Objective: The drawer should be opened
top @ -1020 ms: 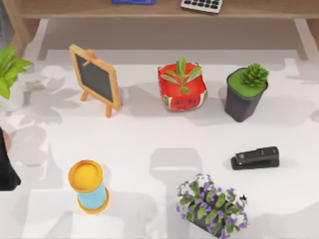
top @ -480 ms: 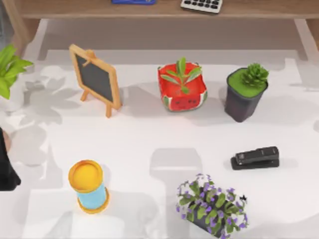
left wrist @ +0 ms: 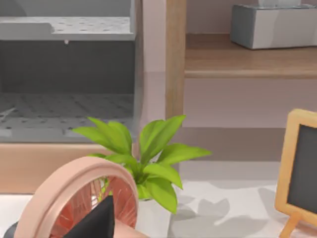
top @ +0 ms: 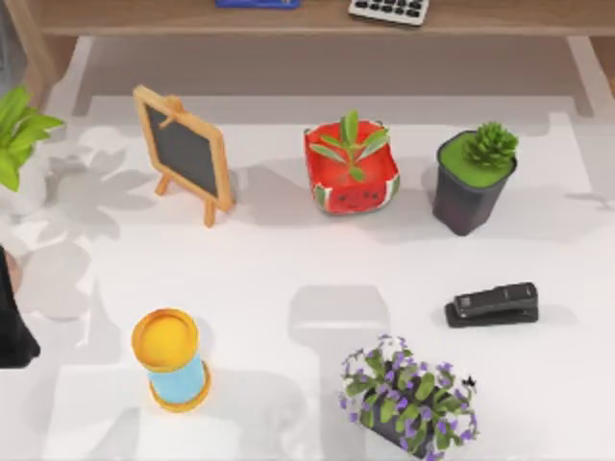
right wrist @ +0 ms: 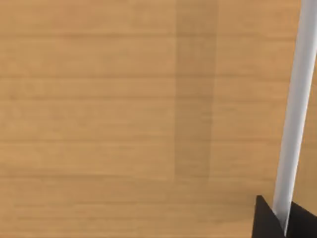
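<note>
1. The right gripper stood at the drawer, whose flat wooden front faced the right wrist camera at close range
2. The pale bar handle ran across that front. Its lower part passed between the two dark fingertips, which pressed against both sides of it with no gap showing: the pincer was clamped on the handle
3. The left arm was parked at the 9 o'clock edge of the table
4. The left gripper hung just beside a pink ring, with the leafy plant close behind. Whether this pincer was apart or together could not be told
5. Table layout, read from the table centre in the top view:
   - chalkboard at 10 o'clock, standing on its easel
   - watermelon pot at 12 o'clock
   - dark pot with a green succulent at 2 o'clock
   - stapler at 4 o'clock
   - purple flower planter at 5 o'clock
   - yellow-topped blue cylinder at 8 o'clock, upright
6. All listed items stood well apart from one another
</note>
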Tool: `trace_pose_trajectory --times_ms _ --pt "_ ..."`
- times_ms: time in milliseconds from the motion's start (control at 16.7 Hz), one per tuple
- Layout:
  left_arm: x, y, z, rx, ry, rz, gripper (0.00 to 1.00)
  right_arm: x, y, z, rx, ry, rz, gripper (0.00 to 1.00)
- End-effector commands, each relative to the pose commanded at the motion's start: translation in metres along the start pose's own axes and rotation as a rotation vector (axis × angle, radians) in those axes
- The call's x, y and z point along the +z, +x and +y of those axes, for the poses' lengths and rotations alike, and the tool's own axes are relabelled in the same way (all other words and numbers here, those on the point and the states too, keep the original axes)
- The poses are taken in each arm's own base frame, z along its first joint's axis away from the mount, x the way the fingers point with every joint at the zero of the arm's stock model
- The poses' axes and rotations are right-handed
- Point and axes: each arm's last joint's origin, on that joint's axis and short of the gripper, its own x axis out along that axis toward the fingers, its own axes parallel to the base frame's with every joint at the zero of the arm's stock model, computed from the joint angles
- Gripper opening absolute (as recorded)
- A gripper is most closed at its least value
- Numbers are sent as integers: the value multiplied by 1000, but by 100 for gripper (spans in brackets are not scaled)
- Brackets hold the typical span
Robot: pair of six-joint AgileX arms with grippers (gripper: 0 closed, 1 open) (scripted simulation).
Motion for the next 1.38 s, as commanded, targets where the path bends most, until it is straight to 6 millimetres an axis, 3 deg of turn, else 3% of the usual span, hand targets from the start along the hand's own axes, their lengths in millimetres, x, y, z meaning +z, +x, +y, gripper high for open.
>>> trace_pose_trajectory --times_ms 180,540,840,1380 --pt "0 0 0 0 0 0 100 -1 -4 0 -1 2 0 0" --pt "0 0 0 0 0 0 100 0 -58 1 2 3 -1 0" --pt "0 0 0 0 0 0 100 1 -62 1 0 0 -2 0" --pt "0 0 0 0 0 0 100 1 -62 1 0 0 -2 68"
